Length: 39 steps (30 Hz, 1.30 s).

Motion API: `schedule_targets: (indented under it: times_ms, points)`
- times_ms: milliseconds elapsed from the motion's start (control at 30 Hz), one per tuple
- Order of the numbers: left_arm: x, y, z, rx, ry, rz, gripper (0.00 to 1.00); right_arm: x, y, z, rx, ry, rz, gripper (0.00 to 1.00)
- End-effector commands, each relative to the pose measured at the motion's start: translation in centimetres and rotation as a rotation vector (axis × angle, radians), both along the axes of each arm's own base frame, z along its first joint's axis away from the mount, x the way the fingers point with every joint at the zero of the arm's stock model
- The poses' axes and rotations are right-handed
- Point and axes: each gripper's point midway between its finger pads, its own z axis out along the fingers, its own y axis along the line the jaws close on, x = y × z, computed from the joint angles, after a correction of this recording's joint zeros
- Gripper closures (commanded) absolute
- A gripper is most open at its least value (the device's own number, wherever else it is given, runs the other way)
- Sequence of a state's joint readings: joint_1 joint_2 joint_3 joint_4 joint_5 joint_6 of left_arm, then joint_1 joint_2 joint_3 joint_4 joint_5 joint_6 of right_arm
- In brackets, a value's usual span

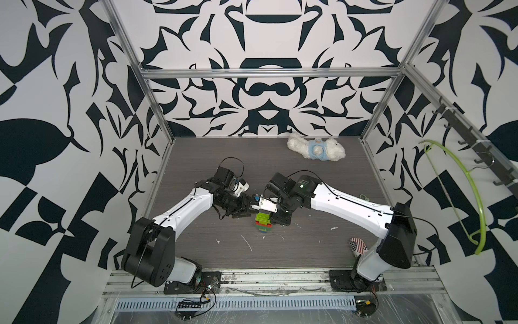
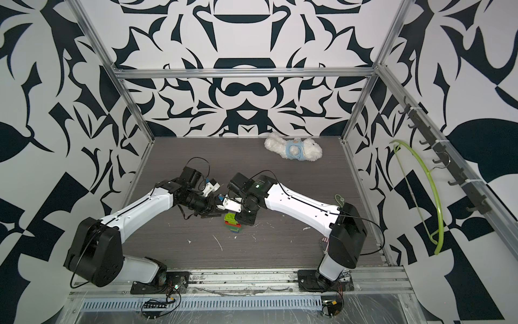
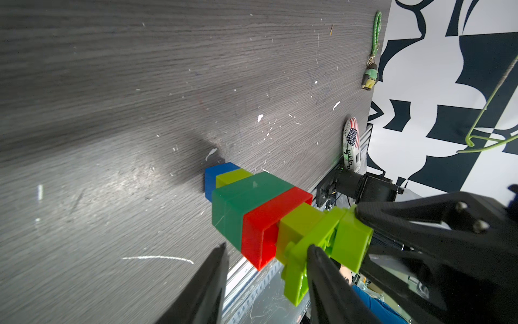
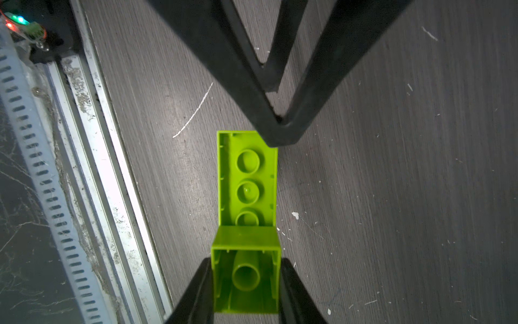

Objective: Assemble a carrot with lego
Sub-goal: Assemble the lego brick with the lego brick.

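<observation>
The carrot (image 1: 263, 223) (image 2: 232, 222) stands tip-down at mid-table. Its blue tip (image 3: 217, 175) rests on the table. Above the tip come lime, dark green (image 3: 241, 202), red (image 3: 266, 227) and lime layers, then an oblong lime brick (image 4: 246, 179) lying crosswise. My right gripper (image 4: 246, 262) is shut on the topmost lime brick (image 3: 354, 238), gripping its two side walls. My left gripper (image 3: 267, 246) comes in from the other side with its jaws apart. One of its fingers (image 3: 322, 275) is against the end of the oblong lime brick, and nothing is clamped between them.
A white plush toy (image 1: 315, 150) lies at the back of the table. A flag-patterned object (image 1: 358, 245) and a small keychain figure (image 3: 370, 77) lie near the right edge. A green hanger (image 1: 462, 190) hangs on the right wall. The aluminium rail (image 1: 252, 280) runs along the front.
</observation>
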<state>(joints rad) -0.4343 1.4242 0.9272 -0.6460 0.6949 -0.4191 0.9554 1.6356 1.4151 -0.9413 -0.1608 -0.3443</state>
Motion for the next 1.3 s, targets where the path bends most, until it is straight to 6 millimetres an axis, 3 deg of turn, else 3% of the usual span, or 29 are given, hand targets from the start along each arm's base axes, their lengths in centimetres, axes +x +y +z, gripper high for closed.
schedule_targets:
  times_ms: [0,100,267,733,900,1033,1100,1167,1267]
  points:
    - [-0.9,1.2,-2.4,0.085,0.033,0.003,0.49,-2.0,-1.7,-3.6,-0.132,0.118,0.025,0.81]
    - [-0.8,1.1,-2.2,0.078,0.031,0.005,0.50,-1.6,-1.5,-2.9,-0.118,0.093,0.022,0.80]
    - [-0.5,0.8,-1.1,0.059,0.016,0.015,0.49,-0.6,-0.1,0.0,-0.033,0.036,0.014,0.71]
    - [1.4,-0.4,4.6,-0.044,-0.069,0.062,0.27,0.1,1.4,5.6,0.191,-0.067,-0.012,0.28]
    - [4.4,2.9,6.6,0.033,-0.203,0.154,0.26,-0.1,1.1,8.5,0.318,-0.062,-0.028,0.25]
    - [7.3,8.9,6.0,0.359,-0.405,0.153,0.31,0.8,0.5,9.8,0.429,-0.076,-0.091,0.25]
    - [8.1,9.1,5.8,0.403,-0.459,0.077,0.31,1.4,0.2,10.6,0.496,-0.092,-0.128,0.25]
    - [9.6,10.5,4.7,0.507,-0.525,0.039,0.32,2.3,-0.2,11.2,0.558,-0.110,-0.176,0.26]
    - [10.6,10.9,2.8,0.570,-0.700,-0.146,0.32,3.7,-1.1,11.6,0.617,-0.105,-0.279,0.26]
